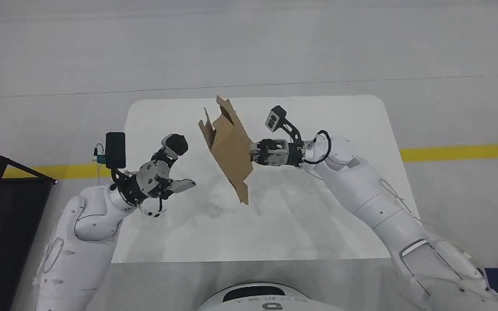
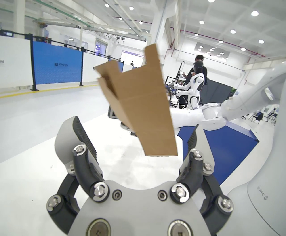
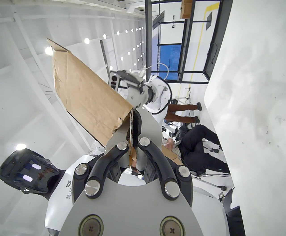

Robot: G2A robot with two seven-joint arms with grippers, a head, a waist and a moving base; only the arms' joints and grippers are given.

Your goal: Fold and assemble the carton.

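A white table (image 1: 327, 225) with rounded corners stands on a pale grey floor (image 1: 233, 47); a yellow line (image 1: 447, 152) runs along the floor and passes behind the table on both sides; a dark frame (image 1: 19, 202) sits at the table's left edge. In the left wrist view, blue wall panels (image 2: 57, 66) alternate with white ones under round ceiling lights (image 2: 254, 13); a second white humanoid robot (image 2: 194, 89) stands far back. In the right wrist view, a black metal rack (image 3: 185, 44) carries a cardboard box (image 3: 186, 7).
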